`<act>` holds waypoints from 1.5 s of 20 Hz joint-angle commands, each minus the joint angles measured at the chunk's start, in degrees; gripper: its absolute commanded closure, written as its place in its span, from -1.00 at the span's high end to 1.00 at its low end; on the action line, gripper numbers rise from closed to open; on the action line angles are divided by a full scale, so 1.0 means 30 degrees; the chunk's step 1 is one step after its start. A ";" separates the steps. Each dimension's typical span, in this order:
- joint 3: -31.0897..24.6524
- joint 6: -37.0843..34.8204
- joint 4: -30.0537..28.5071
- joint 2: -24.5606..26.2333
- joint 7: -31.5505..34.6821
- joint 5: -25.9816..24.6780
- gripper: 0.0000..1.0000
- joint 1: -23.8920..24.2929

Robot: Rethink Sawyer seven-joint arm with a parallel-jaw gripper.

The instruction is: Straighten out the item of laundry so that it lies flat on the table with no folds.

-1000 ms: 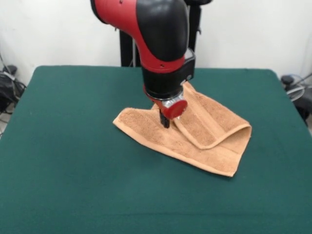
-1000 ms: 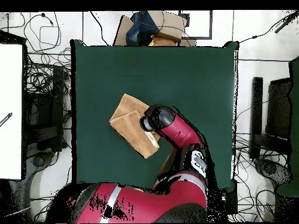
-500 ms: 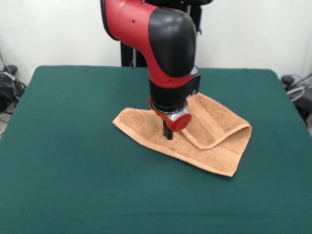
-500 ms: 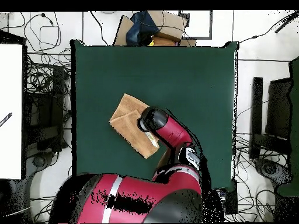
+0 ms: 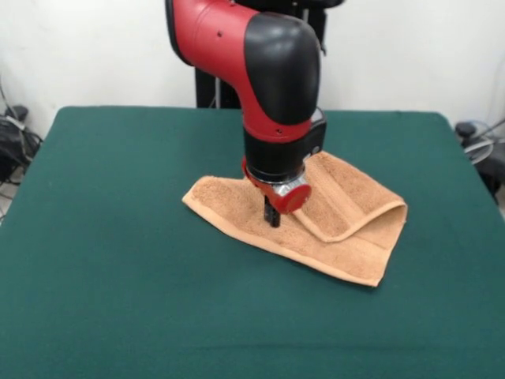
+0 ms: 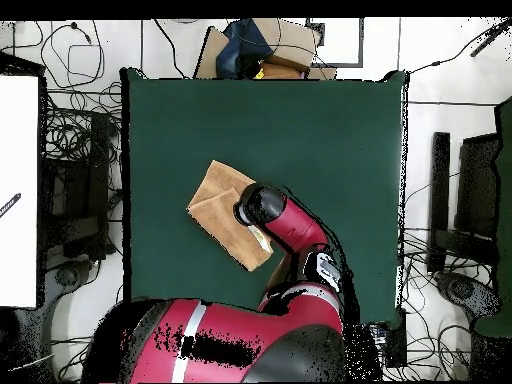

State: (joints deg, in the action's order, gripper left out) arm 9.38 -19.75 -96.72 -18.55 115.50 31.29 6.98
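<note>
towel (image 5: 316, 217) folded, claw (image 5: 271, 218) on it

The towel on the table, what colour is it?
The towel is light orange-brown with woven border bands, seen best in the front view.

The table (image 5: 118, 260) was rectangular and covered in dark green cloth. One item lay directly on it: an orange-brown towel (image 5: 347, 237), near the centre, well clear of every edge. The towel was not flat; one part was folded back over the rest.
</note>
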 commanded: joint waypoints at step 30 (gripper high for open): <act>-0.2243 -0.2390 -0.0027 -0.0103 0.5559 0.1930 -1.00 -0.0939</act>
State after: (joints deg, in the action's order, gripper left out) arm 7.35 -21.34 -97.76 -20.05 115.50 33.25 5.87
